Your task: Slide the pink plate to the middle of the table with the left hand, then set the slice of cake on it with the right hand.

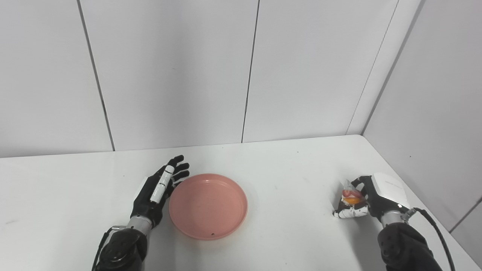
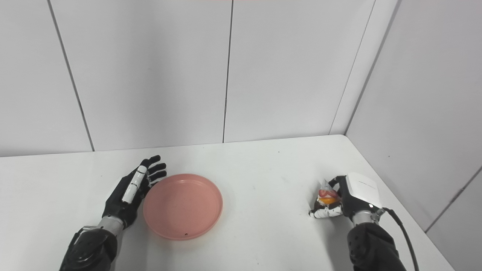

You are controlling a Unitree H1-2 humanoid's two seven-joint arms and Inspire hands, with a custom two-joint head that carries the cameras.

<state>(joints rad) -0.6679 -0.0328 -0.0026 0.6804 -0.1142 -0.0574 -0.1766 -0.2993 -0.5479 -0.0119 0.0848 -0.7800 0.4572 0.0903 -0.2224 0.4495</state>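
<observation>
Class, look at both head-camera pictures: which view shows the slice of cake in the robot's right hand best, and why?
The two views are nearly equal; the left eye view is marginally better. There the wedge-shaped slice of cake with red and orange topping appears slightly larger, held in the black-and-white right hand. The right eye view shows the same side, equally wrapped by fingers.

— What does the room look like?
— A white table [image 1: 286, 162] fills the lower half, its smooth top marked by a few tiny dark specks. Its far edge meets a back wall [image 1: 169, 71] of pale grey panels split by thin dark vertical seams.
— And off to the side?
— A second pale wall [image 1: 437, 98] runs along the table's right edge, meeting the back wall at a corner. The light is soft and even, with faint shadows.
</observation>
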